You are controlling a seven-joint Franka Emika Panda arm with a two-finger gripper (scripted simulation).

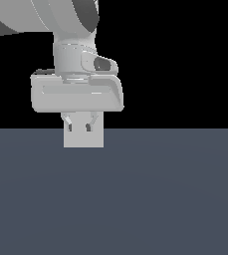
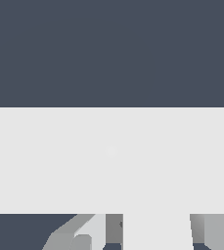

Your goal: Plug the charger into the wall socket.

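In the exterior view the white gripper hangs low over the dark grey floor, its two fingers pointing down in front of a light-grey upright plate — the wall socket — with a narrow gap between the tips; whether anything sits in that gap cannot be told here. In the wrist view the wall socket fills a broad pale band, and a light-grey block — the charger — sits between the grey fingers, seemingly clamped, its far end touching or just short of the plate.
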